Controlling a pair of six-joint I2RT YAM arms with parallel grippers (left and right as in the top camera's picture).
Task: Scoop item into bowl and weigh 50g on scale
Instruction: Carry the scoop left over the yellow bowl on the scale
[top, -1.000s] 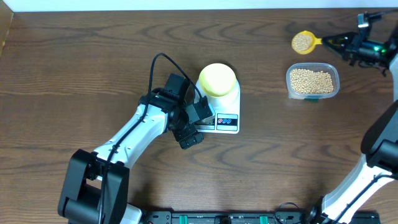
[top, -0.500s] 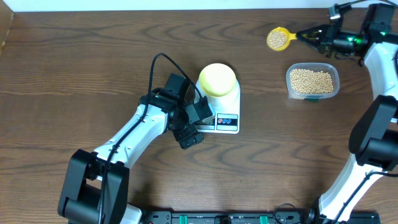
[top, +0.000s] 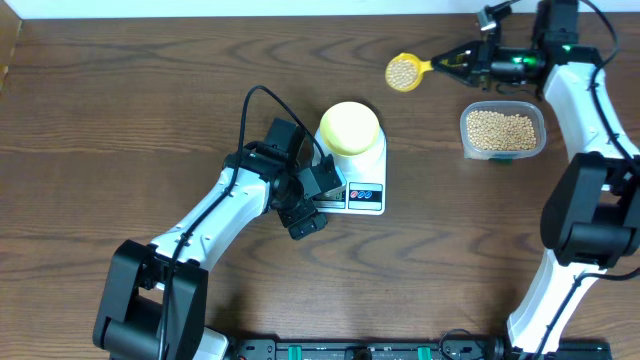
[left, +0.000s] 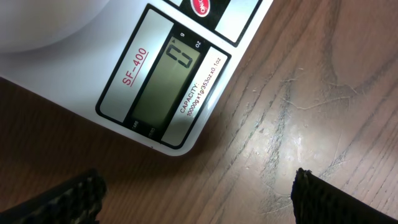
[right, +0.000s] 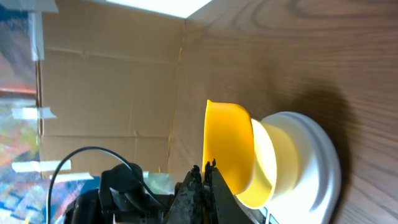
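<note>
On the table (top: 150, 80): bare wood is lying open to the left and front of the scale. The far edge is running just behind the raised scoop, so room is tightest at the back right.
Right arm (top: 585, 120): is stretching along the right side and bending inward over the tub toward the middle.
Left arm (top: 215, 215): is reaching in from the front and stopping beside the scale's front-left corner, clear of the bowl.
Scale (top: 366, 185): is sitting mid-table and carrying the bowl on its platform.
Tub (top: 503, 130): is standing well apart to the right of the scale, holding a full layer of beans.
Bowl (top: 349, 127): is resting on the platform and looking empty from overhead, so by my judgement no beans are weighing in yet.
Scoop (top: 405, 71): is hanging loaded between tub and bowl, up and right of the bowl, with a clear lane across to the rim.
Right fingers (right: 202, 186): are clamping shut on the scoop's handle.
Left fingers (top: 306, 222): are standing spread apart and holding nothing, flanking the view of the display.
Display (left: 165, 81): is showing what looks like a zero.
Beans (top: 403, 70): one scoopful is travelling. Tipping it in, reading the scale and topping up to the target are all waiting.
</note>
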